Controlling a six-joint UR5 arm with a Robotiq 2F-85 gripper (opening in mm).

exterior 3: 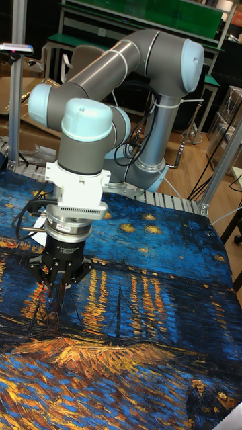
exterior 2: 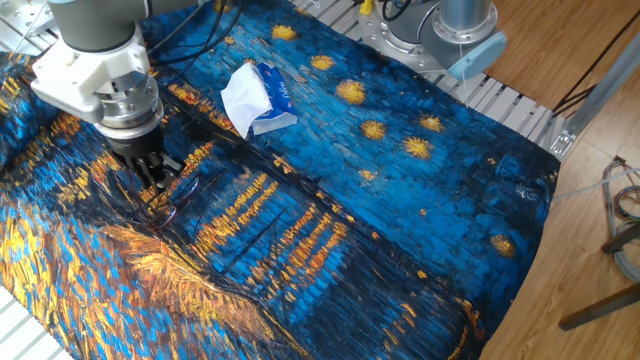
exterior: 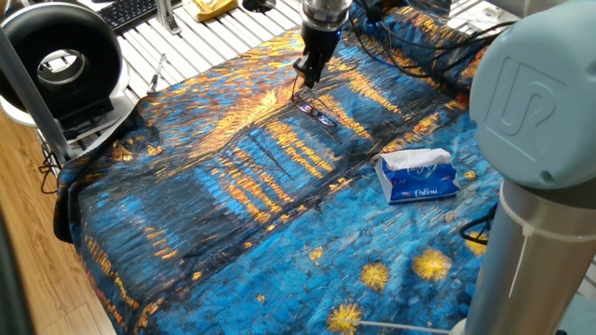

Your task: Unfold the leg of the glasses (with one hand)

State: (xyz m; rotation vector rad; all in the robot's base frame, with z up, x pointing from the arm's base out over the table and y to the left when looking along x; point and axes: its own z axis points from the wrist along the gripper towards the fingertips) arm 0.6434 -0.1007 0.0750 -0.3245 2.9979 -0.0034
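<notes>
The glasses [exterior: 318,114] lie just below the gripper [exterior: 306,76], fingers seemingly pinched together, grasp unclear

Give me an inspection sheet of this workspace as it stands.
Surface: table draped in a blue-and-orange painted cloth.
Job's things: glasses lie on the cloth; the leg is too thin to judge.
Clutter: blue tissue pack apart from the glasses.
Pincer: pincer points down just above the glasses; fingers close together, grip unclear.
Cables: dark cables at the cloth's far edge.
Surroundings: black round fan, wood floor.
</notes>
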